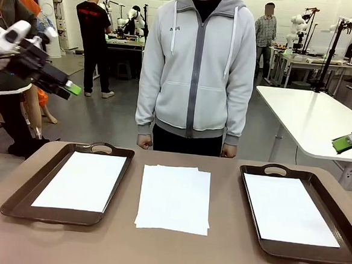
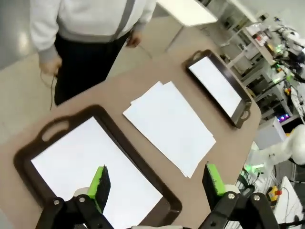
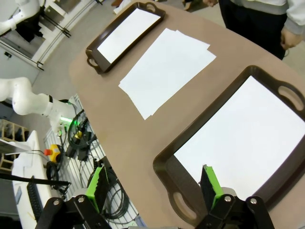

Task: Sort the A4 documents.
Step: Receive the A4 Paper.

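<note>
Brown table (image 1: 173, 252) | A4 documents (image 1: 174, 198) between trays (image 1: 20, 199) | workshop behind

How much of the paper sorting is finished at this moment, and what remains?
Done, it seems: white paper lies in the left tray, and more paper in the right tray. In hand: nothing; the left tool and right tool are open, empty and raised. Left: the middle stack of A4 documents, slightly fanned, on the table between the trays.
</note>
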{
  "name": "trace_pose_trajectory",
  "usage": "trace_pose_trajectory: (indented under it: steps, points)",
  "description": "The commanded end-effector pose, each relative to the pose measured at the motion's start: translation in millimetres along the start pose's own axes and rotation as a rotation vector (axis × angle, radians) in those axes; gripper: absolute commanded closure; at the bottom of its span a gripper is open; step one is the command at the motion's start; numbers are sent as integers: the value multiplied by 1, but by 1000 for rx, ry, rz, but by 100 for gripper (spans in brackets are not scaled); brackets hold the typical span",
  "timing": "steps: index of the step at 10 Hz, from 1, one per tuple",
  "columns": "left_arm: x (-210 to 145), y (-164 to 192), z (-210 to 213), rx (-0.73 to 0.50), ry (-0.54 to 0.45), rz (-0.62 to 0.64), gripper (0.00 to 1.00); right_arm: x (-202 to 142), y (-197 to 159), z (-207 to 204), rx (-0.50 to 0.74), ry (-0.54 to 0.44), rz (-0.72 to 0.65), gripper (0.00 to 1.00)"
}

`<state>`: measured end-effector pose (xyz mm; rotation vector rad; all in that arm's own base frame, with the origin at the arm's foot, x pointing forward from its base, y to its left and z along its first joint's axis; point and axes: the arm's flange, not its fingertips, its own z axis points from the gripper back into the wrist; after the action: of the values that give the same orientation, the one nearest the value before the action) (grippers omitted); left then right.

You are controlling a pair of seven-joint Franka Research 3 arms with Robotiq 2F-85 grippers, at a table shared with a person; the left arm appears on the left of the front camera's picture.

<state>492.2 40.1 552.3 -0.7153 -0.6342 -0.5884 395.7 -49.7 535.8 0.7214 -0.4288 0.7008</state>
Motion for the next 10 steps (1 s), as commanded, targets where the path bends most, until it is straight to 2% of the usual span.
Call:
trace_pose_trajectory:
  steps: [1,3,4,6,8,9,10]
  points:
    - [-14,-18,7,-35,-36,-64,0,0,-1,0,7,-4,4,0]
    - [-10,-52,-1,59,-74,-162,0,0,-1,0,7,-4,4,0]
    - [-9,-65,-5,89,-65,-211,0,0,-1,0,7,-4,4,0]
    - [-6,-73,-12,85,-12,-218,0,0,-1,0,7,-4,4,0]
    - [-3,-68,-17,104,-65,-79,0,0,-1,0,7,-4,4,0]
    - [-2,-65,-21,103,-63,31,0,0,-1,0,7,-4,4,0]
    - [-3,-66,-25,77,-19,69,0,0,-1,0,7,-4,4,0]
